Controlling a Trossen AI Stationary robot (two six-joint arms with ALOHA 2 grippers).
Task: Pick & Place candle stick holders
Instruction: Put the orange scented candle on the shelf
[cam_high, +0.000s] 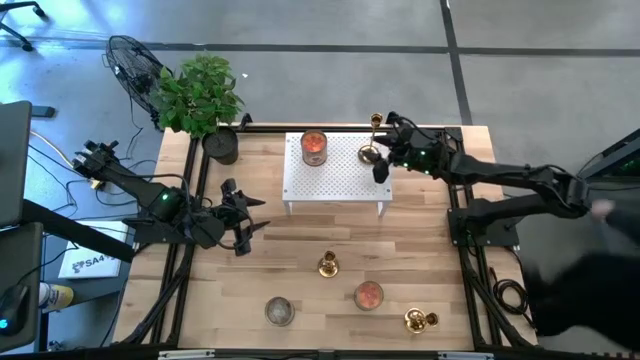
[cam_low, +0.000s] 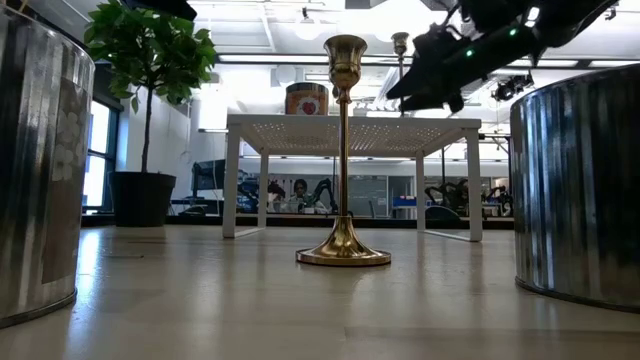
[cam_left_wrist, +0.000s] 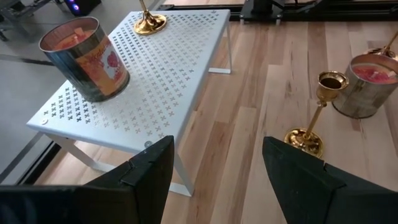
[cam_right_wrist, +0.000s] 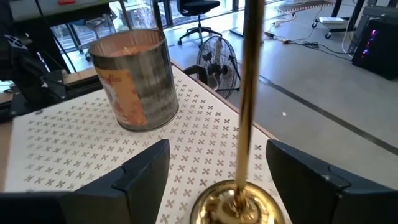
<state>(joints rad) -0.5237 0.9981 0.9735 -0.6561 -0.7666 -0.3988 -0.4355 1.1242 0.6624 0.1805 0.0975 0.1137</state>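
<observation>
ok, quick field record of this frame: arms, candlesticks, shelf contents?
left gripper: open, idle over the wood table, left of the white perforated metal shelf
right gripper: open, fingers either side of the tall gold brass candlestick on the shelf
shelf also holds: candle jar with orange-red label
gold candlestick on table, centre: upright
gold candlestick, front right: upright
</observation>
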